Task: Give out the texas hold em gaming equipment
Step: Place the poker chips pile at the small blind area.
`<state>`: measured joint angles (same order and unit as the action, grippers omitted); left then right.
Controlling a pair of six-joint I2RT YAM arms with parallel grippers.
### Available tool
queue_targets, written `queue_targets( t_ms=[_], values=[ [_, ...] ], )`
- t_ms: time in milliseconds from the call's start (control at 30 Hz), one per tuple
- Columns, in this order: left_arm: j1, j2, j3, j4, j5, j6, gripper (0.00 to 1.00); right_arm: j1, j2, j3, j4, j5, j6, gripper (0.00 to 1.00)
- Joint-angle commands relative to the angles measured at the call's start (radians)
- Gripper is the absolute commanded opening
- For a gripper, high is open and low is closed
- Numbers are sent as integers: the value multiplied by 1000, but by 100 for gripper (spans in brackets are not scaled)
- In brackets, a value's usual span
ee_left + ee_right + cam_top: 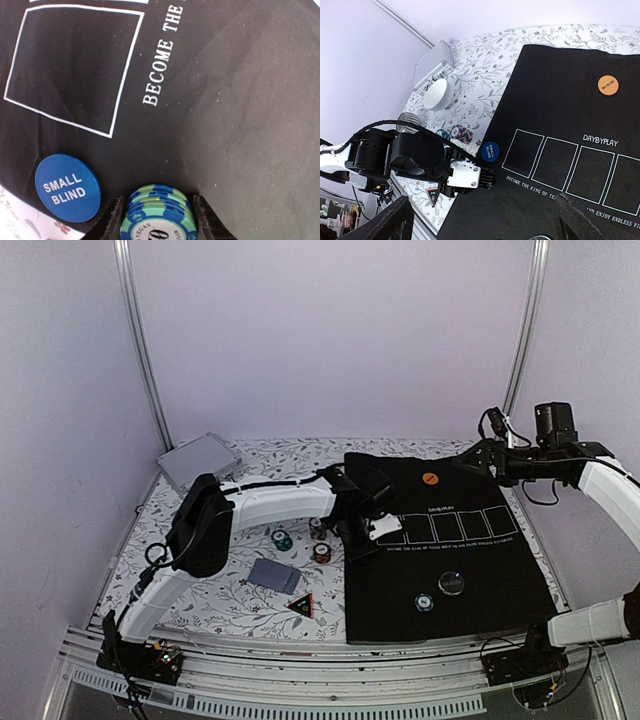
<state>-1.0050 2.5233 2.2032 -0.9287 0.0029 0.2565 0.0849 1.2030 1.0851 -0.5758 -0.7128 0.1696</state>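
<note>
Well, my left arm (270, 502) stretches from its base at the near left corner across the floral tablecloth (200, 590), elbow high, wrist dipped over the left edge of the black mat (480, 560). My left pincer (159, 227) is clenched on a stack of chips (159, 200), one finger against each side. The chips are striped green and blue with their edges lined up, and the top face shows the word VEGAS. Whether the stack sits on the mat or hangs just above it, I cannot tell. Just beside it the blue button (67, 187), lettered SMALL BLIND, lies flat at the mat's edge. My right arm (610, 485) is folded up high at the far right. Its pincer (476, 458) points left over the mat's far corner, jaws spread wide with nothing between them. Near it lies the orange button (430, 478). The black disc (452, 582) and a teal chip (424, 602) lie toward the mat's near edge. Loose chips (283, 539) and the grey-blue cards (274, 575) are on the tablecloth.
</note>
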Motion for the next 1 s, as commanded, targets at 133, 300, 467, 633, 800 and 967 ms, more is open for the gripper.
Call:
queue_targets(
  t_ms=[133, 300, 467, 633, 800, 967],
  values=[
    [-8, -2, -68, 53, 22, -13, 25, 3, -31, -18, 26, -24, 8, 99],
    [0, -48, -103, 85, -4, 0, 51, 2, -17, -18, 26, -12, 11, 99],
    [2, -70, -115, 93, -10, 23, 60, 3, -22, -20, 17, 32, 15, 99],
    [0, -106, -97, 114, -9, 31, 62, 3, -11, -24, 8, 54, 13, 99],
    [-14, -217, -103, 162, 35, 40, 72, 3, 10, -20, 3, 68, 12, 99],
    [-14, -385, -177, 238, 44, -8, 80, 3, 32, 8, 2, 65, 17, 99]
  ],
)
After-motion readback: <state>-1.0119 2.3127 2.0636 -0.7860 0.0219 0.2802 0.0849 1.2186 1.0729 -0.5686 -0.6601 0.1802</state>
